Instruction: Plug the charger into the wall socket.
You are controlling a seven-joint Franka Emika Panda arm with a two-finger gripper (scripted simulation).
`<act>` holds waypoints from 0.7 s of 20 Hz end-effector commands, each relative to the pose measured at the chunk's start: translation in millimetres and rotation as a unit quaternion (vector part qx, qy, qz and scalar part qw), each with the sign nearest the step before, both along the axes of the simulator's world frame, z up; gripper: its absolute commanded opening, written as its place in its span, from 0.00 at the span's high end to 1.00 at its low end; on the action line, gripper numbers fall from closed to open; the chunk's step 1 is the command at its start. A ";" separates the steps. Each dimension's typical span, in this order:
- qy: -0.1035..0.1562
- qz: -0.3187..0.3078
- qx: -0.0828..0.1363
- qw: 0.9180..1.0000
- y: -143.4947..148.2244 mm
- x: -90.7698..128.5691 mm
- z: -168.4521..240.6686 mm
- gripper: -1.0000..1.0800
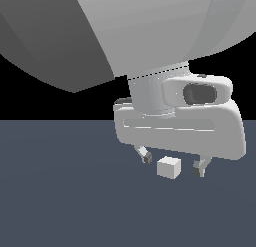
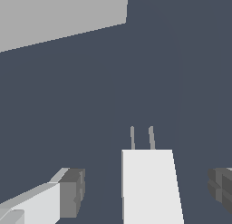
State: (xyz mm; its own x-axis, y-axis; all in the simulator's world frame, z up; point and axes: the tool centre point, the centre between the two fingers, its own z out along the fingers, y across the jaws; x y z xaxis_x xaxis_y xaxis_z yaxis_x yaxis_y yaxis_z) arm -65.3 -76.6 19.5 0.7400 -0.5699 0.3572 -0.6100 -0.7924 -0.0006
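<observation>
The charger (image 1: 168,167) is a small off-white block on the dark floor. In the wrist view the charger (image 2: 147,187) shows two thin grey prongs (image 2: 151,138) pointing away from the camera. My gripper (image 1: 172,165) is lowered around it, one finger on each side. The gripper (image 2: 146,191) is open, with a clear gap between each dark pad (image 2: 72,193) and the block. A flat light-grey panel, the wall socket (image 2: 59,14), shows only in part in the wrist view, well beyond the prongs and off to one side. Its holes are not visible. It is out of sight in the exterior view.
The dark blue-grey floor (image 1: 60,191) spreads around the charger. The arm's large grey link (image 1: 125,31) fills the upper part of the exterior view and hides what is behind it.
</observation>
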 end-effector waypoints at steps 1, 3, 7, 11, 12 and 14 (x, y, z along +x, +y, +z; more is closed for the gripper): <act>0.000 0.000 0.000 1.000 0.3 0.4 -5.8 0.04; 0.000 0.000 0.000 1.000 0.2 0.4 -7.8 0.04; 0.000 0.000 0.000 1.000 0.2 0.4 -8.0 1.00; 0.000 0.000 0.000 1.000 0.2 0.4 -8.0 1.00; 0.000 0.000 0.000 1.000 0.2 0.4 -8.0 1.00; 0.000 0.000 0.000 1.000 0.2 0.4 -8.0 1.00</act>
